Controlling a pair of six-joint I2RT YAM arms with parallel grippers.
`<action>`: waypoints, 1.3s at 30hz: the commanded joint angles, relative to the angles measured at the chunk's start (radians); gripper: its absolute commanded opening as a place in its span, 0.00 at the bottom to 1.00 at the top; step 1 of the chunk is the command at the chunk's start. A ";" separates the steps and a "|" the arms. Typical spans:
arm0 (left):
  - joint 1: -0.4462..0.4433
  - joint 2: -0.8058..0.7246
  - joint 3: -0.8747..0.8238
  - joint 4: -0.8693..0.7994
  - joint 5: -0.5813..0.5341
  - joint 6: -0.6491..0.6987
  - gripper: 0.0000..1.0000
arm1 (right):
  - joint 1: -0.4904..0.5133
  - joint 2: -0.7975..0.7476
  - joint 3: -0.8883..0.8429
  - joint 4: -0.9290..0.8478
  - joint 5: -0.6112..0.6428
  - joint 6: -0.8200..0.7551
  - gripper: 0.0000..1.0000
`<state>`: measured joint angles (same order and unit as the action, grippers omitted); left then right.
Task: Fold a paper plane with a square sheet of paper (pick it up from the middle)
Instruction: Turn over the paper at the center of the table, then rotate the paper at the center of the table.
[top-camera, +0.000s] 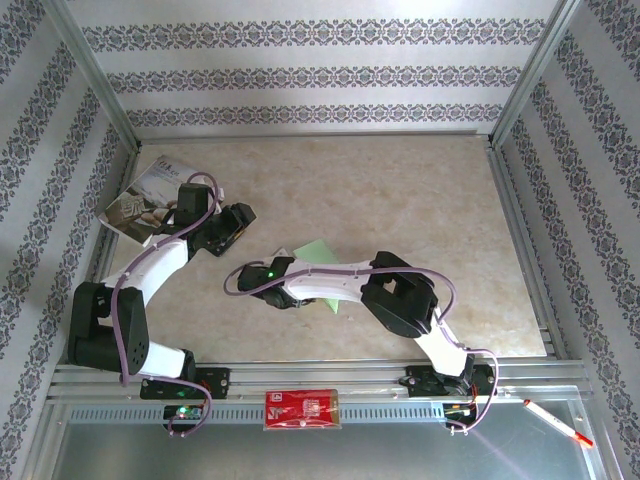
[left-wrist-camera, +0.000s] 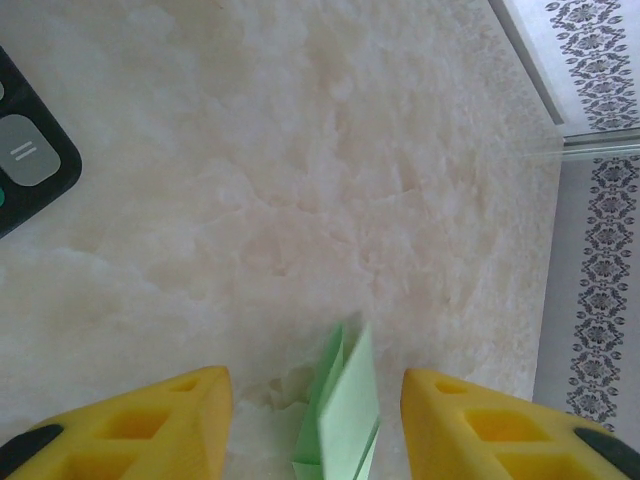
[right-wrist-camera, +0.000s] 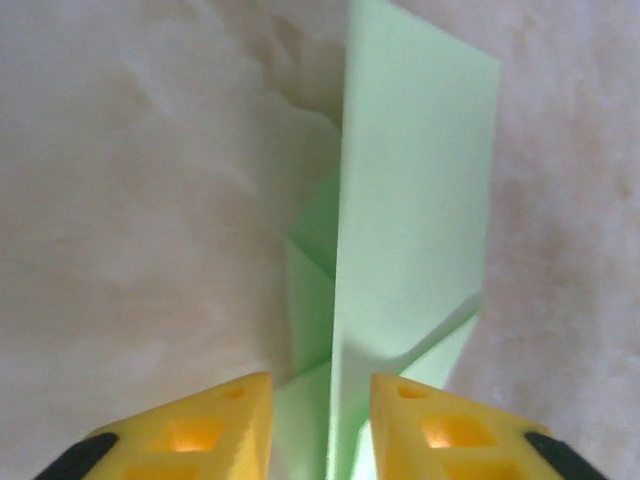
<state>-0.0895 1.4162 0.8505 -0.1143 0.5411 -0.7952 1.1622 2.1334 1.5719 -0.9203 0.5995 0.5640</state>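
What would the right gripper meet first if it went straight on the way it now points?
The folded green paper: it stands between the right gripper's open fingers and stretches ahead; behind it lies the tabletop, though depth is unclear.

The folded paper (top-camera: 318, 250) lies on the surface (top-camera: 420, 190) a little left of its middle, between the 2 hands. The left hand (left-wrist-camera: 314, 400) points at it from the left, and the paper's end lies below and ahead of its 2 fingers, touching neither. A calculator (left-wrist-camera: 28, 160) lies on the surface further out, to the left in that hand's view. The right hand (right-wrist-camera: 320, 395) is over the paper, with 1 finger on either side of its raised centre fold. A booklet (top-camera: 150, 195) lies at the left edge, behind the left arm. A packet (top-camera: 302, 410) rests on the near rail between the 2 arm bases, and a pen (top-camera: 555, 422) lies to the right of the right base.
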 joint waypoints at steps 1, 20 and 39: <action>0.009 -0.016 -0.004 -0.031 0.013 0.037 0.48 | -0.010 -0.151 -0.075 0.149 -0.145 -0.023 0.37; -0.480 0.163 -0.073 0.081 0.019 -0.078 0.46 | -0.469 -0.907 -0.742 0.498 -0.477 -0.131 0.98; -0.470 0.475 0.268 -0.170 0.011 0.187 0.31 | -0.704 -0.982 -0.825 0.451 -0.608 -0.137 0.98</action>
<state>-0.5682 1.8599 1.0420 -0.1635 0.5453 -0.7345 0.4366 1.1427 0.7143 -0.4229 -0.0128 0.4706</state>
